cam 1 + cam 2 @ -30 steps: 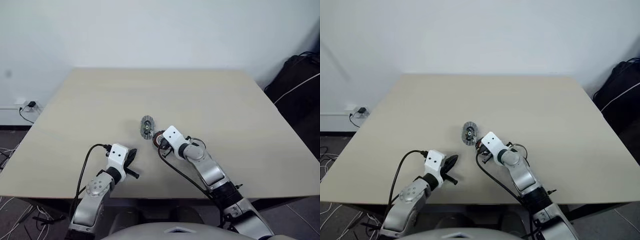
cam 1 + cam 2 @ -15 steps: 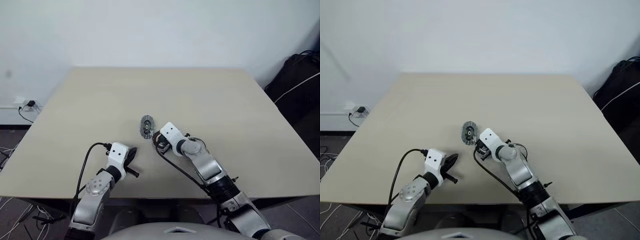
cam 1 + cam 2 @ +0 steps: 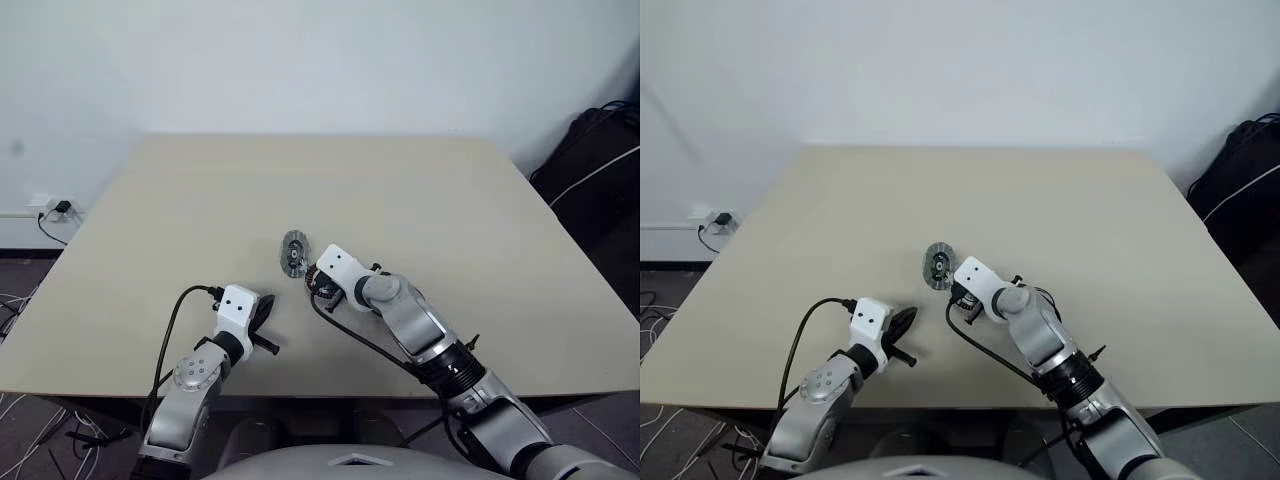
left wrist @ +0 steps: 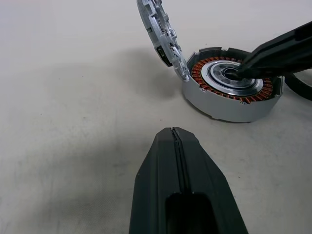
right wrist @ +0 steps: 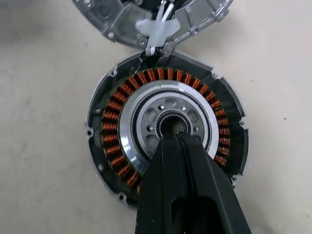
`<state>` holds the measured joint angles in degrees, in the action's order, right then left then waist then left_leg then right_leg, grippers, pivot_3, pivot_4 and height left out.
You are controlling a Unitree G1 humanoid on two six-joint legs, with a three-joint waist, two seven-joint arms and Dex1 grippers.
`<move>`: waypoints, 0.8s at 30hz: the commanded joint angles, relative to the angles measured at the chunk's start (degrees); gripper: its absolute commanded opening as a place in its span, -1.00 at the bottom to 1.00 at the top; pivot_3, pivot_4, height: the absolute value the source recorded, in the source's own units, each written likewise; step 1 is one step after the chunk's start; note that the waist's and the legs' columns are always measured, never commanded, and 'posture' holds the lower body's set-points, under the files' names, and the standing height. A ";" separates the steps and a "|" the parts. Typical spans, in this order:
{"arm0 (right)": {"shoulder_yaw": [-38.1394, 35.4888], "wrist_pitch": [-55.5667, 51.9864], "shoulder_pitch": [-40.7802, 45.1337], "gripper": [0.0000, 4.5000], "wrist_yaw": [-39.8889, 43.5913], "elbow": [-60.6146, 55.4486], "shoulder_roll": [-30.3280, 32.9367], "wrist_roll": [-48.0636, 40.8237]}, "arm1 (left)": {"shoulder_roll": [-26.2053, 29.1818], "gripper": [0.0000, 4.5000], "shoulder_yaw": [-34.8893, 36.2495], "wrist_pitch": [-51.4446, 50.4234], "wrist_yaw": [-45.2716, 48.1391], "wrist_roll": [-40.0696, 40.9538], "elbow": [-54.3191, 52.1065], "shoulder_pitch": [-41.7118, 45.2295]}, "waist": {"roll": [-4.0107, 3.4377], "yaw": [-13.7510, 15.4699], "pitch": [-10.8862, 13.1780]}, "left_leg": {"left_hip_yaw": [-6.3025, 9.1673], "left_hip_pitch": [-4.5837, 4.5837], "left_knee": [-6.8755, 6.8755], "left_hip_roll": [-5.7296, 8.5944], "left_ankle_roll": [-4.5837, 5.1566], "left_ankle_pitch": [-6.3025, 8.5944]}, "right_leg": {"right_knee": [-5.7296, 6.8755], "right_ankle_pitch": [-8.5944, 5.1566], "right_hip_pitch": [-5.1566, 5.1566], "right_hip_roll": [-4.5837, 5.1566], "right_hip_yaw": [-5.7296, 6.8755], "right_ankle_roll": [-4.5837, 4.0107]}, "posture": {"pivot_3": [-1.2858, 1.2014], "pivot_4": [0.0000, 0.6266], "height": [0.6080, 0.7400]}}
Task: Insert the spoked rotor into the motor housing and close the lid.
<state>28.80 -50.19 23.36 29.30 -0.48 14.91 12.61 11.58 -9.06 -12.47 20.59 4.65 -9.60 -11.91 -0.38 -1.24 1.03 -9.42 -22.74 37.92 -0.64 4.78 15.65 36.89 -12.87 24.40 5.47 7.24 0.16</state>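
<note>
Left gripper [image 4: 174,134]: fingers pressed together, empty, resting low over the table [image 3: 450,200] near its front edge, pointing toward the parts.

Lid [image 4: 161,34]: silver disc, standing tilted on edge, leaning against the housing rim on the side toward the left gripper; white wires run from it down to that rim.

Housing [image 5: 165,129]: round, silver-grey outer wall, ring of copper windings inside. Rotor [image 5: 168,127]: silvery, seated inside the windings, lying flat, dark central bore.

Right gripper [image 5: 178,141]: closed, holding nothing, angled down, tip at the rotor's central bore.
</note>
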 commanded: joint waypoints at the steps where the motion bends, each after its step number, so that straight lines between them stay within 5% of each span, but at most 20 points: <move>1: 0.19 -0.02 1.68 -0.99 0.51 -0.65 0.30 0.14 | -0.34 -1.00 0.01 0.70 -0.21 0.09 -0.67 0.71 | 0.01 0.02 0.01 | 0.00 0.00 0.00 0.00 0.00 0.00 | 0.00 0.00 0.00 0.00 0.01 0.00 | 0.03 -1.00 1.00; 12: 0.71 2.81 3.83 -0.99 -0.60 2.95 -0.84 0.44 | -0.67 -1.00 0.07 1.01 -0.56 0.17 -0.33 0.60 | 0.03 -0.14 0.04 | 0.00 -0.02 0.00 0.00 0.00 0.00 | 0.01 0.00 0.02 -0.01 0.01 0.00 | 0.03 -1.00 1.00; 15: 0.85 3.18 4.06 -0.73 -0.26 3.18 -0.94 0.44 | -0.66 -1.00 0.10 1.07 -0.62 0.22 -0.27 0.62 | 0.02 -0.15 0.04 | 0.00 -0.03 -0.01 0.00 0.00 0.00 | 0.01 0.00 0.02 -0.01 0.01 -0.01 | 0.03 -1.00 1.00; 20: 1.79 3.55 4.21 -0.01 -0.11 2.43 -0.47 1.29 | -0.60 -1.00 0.08 1.03 -0.61 0.22 -0.39 0.58 | 0.03 -0.18 0.04 | 0.00 -0.03 0.00 0.00 0.00 0.00 | 0.01 0.00 0.02 -0.01 0.01 0.00 | 0.03 -1.00 1.00; 24: 1.81 3.79 4.29 -0.01 0.18 2.42 -0.30 1.56 | -0.59 -1.00 -0.02 0.99 -0.55 0.21 -0.38 0.62 | 0.03 -0.25 0.05 | 0.00 -0.03 -0.01 0.00 0.00 0.00 | 0.01 0.00 0.02 -0.01 0.02 -0.01 | 0.03 -1.00 1.00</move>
<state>30.66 -46.86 26.59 28.86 3.32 14.71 14.16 11.30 -9.11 -12.32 20.07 4.67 -9.41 -11.90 -0.35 -1.48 1.08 -9.41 -22.77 37.91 -0.65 4.78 15.65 36.90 -12.87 24.43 5.45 7.26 0.15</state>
